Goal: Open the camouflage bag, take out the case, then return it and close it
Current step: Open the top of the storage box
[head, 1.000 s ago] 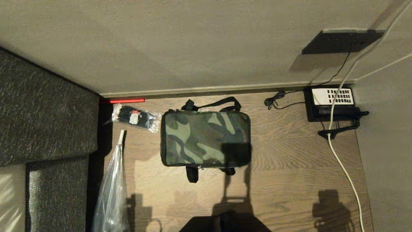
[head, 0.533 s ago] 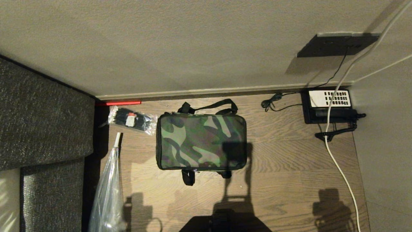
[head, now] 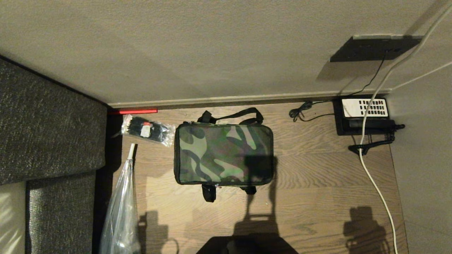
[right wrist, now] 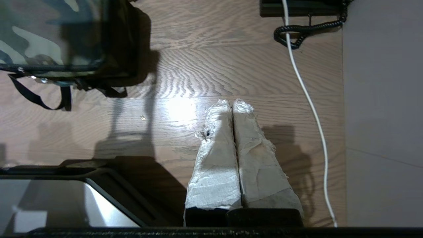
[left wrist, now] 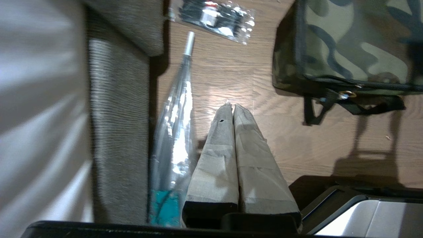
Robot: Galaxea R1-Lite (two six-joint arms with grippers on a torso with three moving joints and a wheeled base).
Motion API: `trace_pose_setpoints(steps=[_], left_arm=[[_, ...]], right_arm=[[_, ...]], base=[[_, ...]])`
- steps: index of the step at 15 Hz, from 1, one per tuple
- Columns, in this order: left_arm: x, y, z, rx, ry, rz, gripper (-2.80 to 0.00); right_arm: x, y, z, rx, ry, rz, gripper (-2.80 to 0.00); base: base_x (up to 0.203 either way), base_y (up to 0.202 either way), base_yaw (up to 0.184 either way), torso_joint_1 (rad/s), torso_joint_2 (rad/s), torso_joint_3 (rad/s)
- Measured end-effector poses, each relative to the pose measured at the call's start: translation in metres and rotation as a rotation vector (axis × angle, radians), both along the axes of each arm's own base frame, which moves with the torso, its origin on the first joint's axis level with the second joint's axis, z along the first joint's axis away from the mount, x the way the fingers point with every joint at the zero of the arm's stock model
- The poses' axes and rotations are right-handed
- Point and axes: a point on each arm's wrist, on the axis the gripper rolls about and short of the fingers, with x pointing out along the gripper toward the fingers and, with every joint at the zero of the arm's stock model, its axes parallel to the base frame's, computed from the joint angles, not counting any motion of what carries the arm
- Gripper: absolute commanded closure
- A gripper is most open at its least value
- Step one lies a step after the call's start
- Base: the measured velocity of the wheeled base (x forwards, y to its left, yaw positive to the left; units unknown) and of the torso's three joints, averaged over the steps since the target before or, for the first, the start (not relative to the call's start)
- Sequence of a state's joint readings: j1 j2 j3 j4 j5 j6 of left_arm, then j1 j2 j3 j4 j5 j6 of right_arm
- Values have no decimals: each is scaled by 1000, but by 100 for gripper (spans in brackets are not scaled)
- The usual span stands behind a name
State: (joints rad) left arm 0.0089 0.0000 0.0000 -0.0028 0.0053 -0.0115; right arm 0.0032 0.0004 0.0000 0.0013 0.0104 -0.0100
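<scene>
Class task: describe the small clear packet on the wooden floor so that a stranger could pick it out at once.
Start at the grey upholstered sofa on the left, where the wooden floor meets the wall. Just beside it, left of the boxy camouflage zip bag, lies the clear plastic packet of black ties. Only it is small, flat, see-through, with a white label.

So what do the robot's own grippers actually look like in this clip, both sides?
Both look alike. The left gripper has two long fingers wrapped in pale grey-beige tape, tapering to the tips, on a black base. The right gripper is the same build, but its tape is whiter, wrinkled and frayed at the tips. No cables or markings show on either. Neither arm appears in the head view.
</scene>
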Motion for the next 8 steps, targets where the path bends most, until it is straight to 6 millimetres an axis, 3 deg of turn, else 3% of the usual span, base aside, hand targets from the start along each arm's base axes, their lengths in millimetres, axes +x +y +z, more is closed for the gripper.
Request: trace_pose_setpoints(steps=[4, 8], left_arm=[[0, 0, 0, 0, 0, -2, 0], [0, 0, 0, 0, 0, -1, 0]], right_arm=[[0, 0, 0, -1, 0, -1, 0], [0, 0, 0, 0, 0, -1, 0]], base=[[0, 153, 2, 3, 4, 4], [0, 0, 0, 0, 0, 0]])
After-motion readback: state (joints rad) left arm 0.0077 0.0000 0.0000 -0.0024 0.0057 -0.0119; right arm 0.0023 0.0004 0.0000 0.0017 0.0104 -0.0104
